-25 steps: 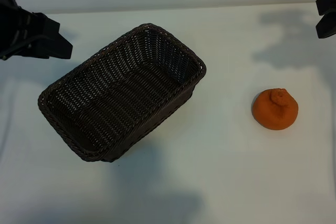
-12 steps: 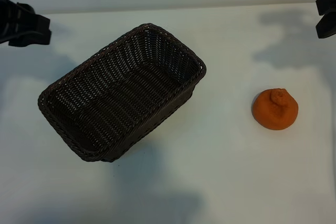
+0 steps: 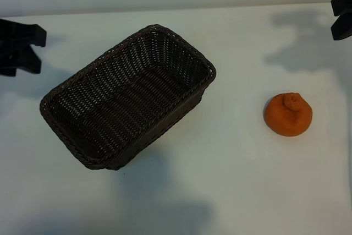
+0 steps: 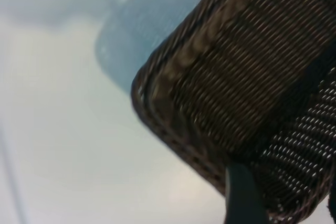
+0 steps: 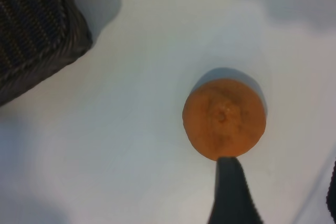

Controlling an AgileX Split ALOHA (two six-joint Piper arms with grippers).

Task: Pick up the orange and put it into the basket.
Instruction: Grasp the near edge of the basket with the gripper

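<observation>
At the lower part of the exterior view there is only bare white table. Above it, right of centre, the orange sits alone on the cloth, knobby bump upward, well apart from the basket, which lies slantwise across the left-centre of the frame with nothing inside it. The fruit looks light and firm, with a dimpled matte skin that should give decent purchase, though being round it may roll if nudged from one side; a grasp across its widest girth, fingers either side below the bump, seems the safest hold, with moderate squeeze so the peel is not bruised. Farther back, at the left edge, the left gripper hangs beside the basket's upper-left end; its wrist view shows a basket corner and one finger, and its jaws are partly open, though whether they are closing cannot be told. At the upper right corner the right gripper hovers beyond the orange, jaws apart and empty, the fruit just off one fingertip in its wrist view.
</observation>
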